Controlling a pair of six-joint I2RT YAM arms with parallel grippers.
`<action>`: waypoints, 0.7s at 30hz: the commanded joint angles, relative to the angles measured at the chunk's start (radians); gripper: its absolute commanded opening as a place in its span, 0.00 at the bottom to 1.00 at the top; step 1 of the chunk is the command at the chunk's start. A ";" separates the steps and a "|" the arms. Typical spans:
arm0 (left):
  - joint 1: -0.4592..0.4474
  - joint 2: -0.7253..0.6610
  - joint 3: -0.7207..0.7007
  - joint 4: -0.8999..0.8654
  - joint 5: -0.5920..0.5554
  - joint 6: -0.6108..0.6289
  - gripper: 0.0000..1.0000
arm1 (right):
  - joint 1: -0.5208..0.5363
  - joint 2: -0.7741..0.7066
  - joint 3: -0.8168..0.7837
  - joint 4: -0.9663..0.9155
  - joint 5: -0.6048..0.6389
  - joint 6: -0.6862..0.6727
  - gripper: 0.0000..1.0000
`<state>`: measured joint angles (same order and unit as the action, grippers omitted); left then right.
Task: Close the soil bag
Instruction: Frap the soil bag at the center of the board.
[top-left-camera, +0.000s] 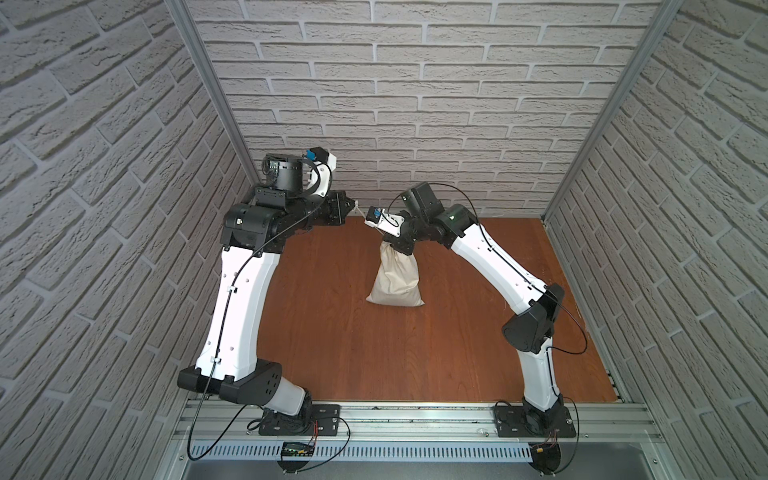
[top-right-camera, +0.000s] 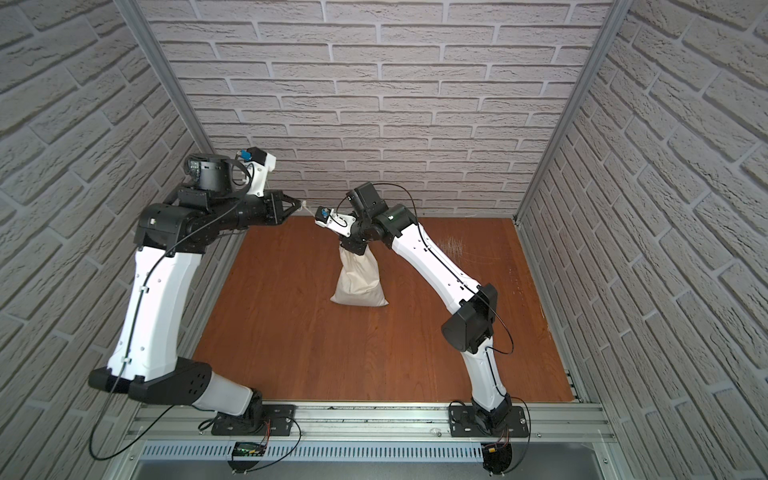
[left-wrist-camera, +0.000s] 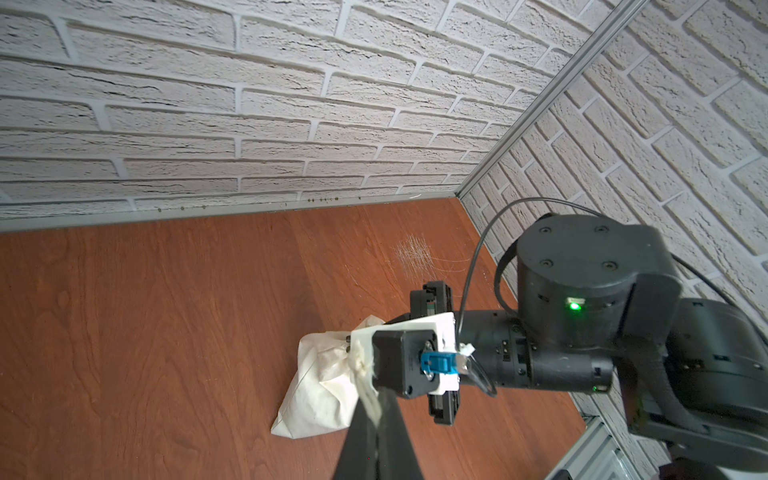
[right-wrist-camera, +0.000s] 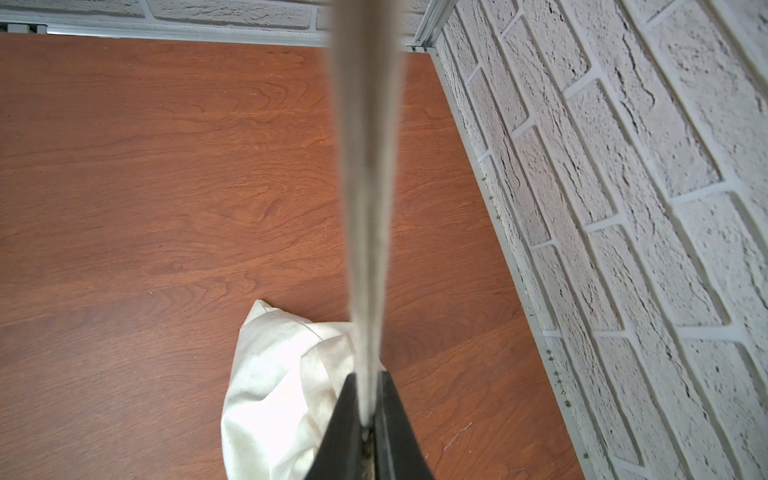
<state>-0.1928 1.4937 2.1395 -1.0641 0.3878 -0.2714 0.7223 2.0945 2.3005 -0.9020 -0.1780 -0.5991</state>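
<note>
Left wrist view: a cord held between two closed grippers.
The left gripper (left-wrist-camera: 374, 411) is seen clamped on the thin beige cord (top-left-camera: 361, 211). The right gripper (right-wrist-camera: 369, 378) is pressed together, on the same cord, beside the soil bag (top-left-camera: 395, 278). The bag is stood upright on the wooden table (top-left-camera: 332, 332), nearer the back wall.

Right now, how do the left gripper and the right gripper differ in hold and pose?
The left gripper pinches the cord, reaching sideways, apart from the soil bag; the right gripper points down and clamps the cord beside that bag. Both are shut, with the cord stretched between them.
</note>
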 joint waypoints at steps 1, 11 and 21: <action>0.033 -0.089 0.107 0.328 0.001 0.007 0.00 | -0.047 0.099 -0.097 -0.342 0.200 0.011 0.12; 0.038 -0.132 -0.013 0.372 -0.012 -0.003 0.00 | -0.066 0.043 -0.164 -0.214 0.212 0.093 0.03; 0.038 -0.253 -0.359 0.474 -0.226 -0.056 0.00 | -0.082 -0.162 -0.417 0.092 0.184 0.250 0.03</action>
<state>-0.1852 1.3418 1.7851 -0.8742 0.3012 -0.3153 0.7063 1.9362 1.9587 -0.6819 -0.1318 -0.4183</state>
